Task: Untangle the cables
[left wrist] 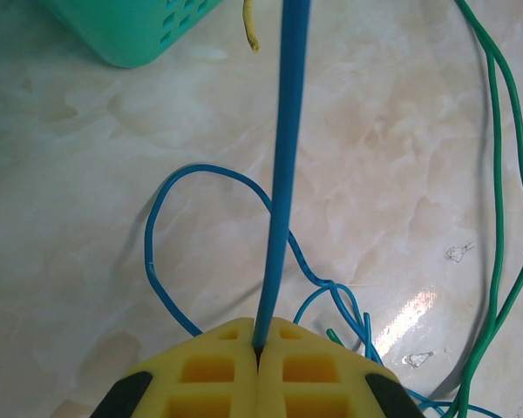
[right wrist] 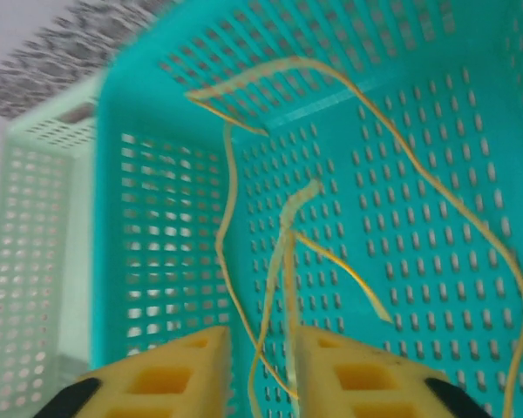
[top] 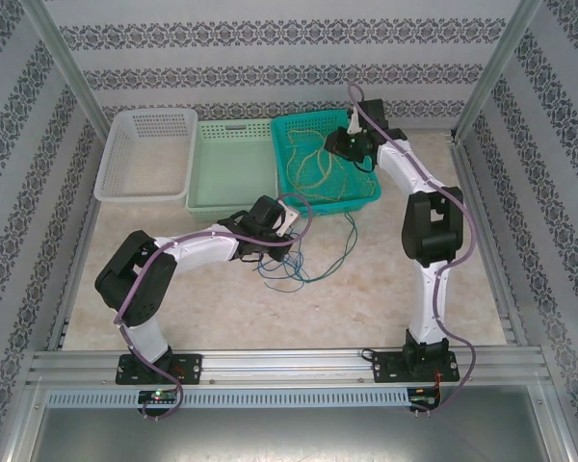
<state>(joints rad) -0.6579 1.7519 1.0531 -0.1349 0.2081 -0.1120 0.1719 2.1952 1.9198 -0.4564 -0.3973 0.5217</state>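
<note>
Pinching the blue cable (left wrist: pixel 281 174) in a clenched grip, the left gripper (left wrist: pixel 257 348) sits at frame bottom; the green cable (left wrist: pixel 495 174) runs down the right edge. The right gripper (right wrist: pixel 261 366) stands parted over the teal basket (right wrist: pixel 131 104), the yellow cable (right wrist: pixel 285 228) seemingly loose between its jaws.

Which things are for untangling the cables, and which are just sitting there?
For the job:
blue cable, pinched in the left pincer
green cable on the table
yellow cable in the teal basket, under the open right pincer

Just sitting there:
white basket
pale green basket
</note>
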